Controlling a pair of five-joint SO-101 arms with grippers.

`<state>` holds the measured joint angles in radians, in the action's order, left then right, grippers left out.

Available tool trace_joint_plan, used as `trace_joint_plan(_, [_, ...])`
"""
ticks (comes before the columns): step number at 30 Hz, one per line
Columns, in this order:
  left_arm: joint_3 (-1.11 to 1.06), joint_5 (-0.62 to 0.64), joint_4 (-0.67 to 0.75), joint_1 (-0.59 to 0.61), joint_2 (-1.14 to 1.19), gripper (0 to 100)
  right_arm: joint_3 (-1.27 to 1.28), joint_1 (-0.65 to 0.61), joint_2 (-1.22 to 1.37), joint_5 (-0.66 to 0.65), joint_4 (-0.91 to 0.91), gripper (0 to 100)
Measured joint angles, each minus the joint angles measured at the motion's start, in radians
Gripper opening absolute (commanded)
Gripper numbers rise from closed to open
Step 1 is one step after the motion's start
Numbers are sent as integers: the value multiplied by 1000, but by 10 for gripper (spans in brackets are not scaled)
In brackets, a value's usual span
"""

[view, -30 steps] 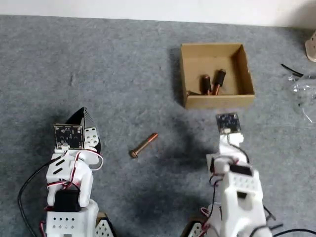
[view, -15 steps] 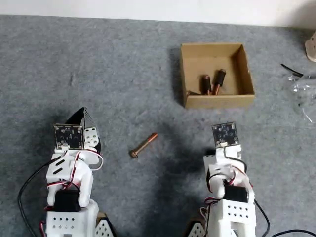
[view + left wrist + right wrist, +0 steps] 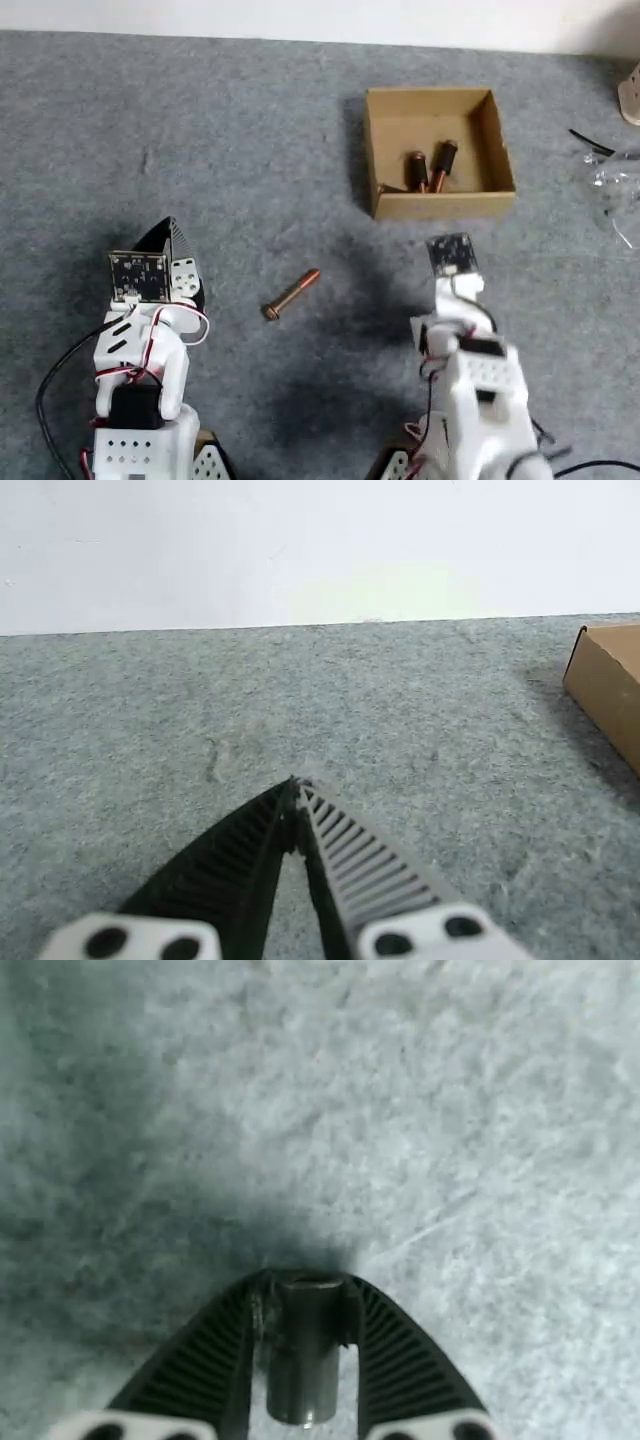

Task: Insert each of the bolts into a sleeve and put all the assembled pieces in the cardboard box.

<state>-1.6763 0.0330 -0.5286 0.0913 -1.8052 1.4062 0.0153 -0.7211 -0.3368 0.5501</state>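
Note:
A copper bolt (image 3: 291, 294) lies alone on the grey carpet between the two arms. The cardboard box (image 3: 382, 170) stands further back and holds assembled bolt-and-sleeve pieces (image 3: 432, 166). My right gripper (image 3: 304, 1290) is shut on a dark metal sleeve (image 3: 304, 1355) held upright between its fingers, just above the carpet; its arm (image 3: 456, 300) sits in front of the box. My left gripper (image 3: 297, 792) is shut with nothing in it, at the left of the table (image 3: 168, 240), well left of the bolt. The box corner (image 3: 608, 685) shows in the left wrist view.
Clear plastic bits and a black wire (image 3: 605, 165) lie at the far right edge. A white wall (image 3: 300, 550) borders the back of the carpet. Open carpet surrounds the bolt on all sides.
The right arm drew back toward the front edge, then came forward again and slightly left, still holding the sleeve. The left arm and the bolt stayed put.

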Motion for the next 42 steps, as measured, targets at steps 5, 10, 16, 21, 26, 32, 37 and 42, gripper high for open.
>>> trace_joint_plan(5, [0,0,0,0,0,7,-226,28,313,-2,83,5])
trace_joint_plan(10, [0,0,0,0,0,7,-330,28,407,-2,127,5])
trace_joint_plan(16, [0,0,0,0,0,7,-333,34,410,-2,130,5])
trace_joint_plan(21, [0,0,0,0,0,7,-333,38,410,-2,132,5])
trace_joint_plan(26, [0,0,0,0,0,7,-302,40,342,-2,130,5])
trace_joint_plan(32, [0,0,0,0,0,7,-120,38,114,0,51,5])
trace_joint_plan(37, [0,0,0,0,0,7,15,15,-100,0,32,5])
trace_joint_plan(42, [0,0,0,0,0,7,94,17,-258,0,32,5])
